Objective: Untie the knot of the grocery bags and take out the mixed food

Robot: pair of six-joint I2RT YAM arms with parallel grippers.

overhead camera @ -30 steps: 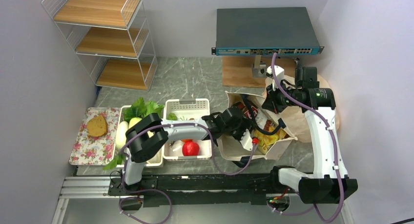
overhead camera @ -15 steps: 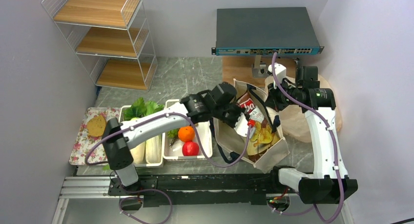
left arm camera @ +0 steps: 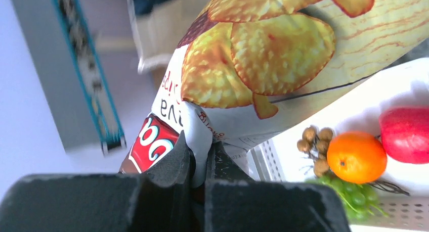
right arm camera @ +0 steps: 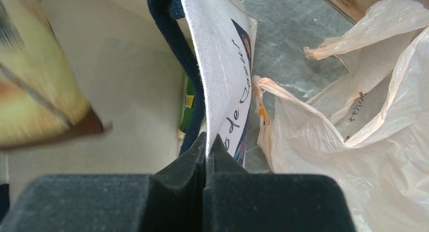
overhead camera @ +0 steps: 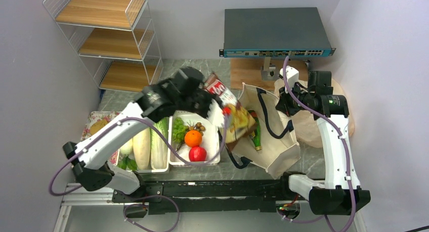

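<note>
The left end effector is clamped on the white part of the side edge of a red and yellow crinkly snack packet printed with potato chips. The packet hangs tilted in the air between the white perforated plastic basket and the cream canvas tote with dark navy straps. In that basket lie a round orange, a red apple, a cluster of brown nuts and green grapes. The right end effector is pinched shut on the tote's rim, and the tote's mouth stands open. A green bottle lies inside on the bottom. Just beside the tote, on the grey marble tabletop, sits the thin peach-beige plastic bag, crumpled, with a loose handle lying toward the tote.
</note>
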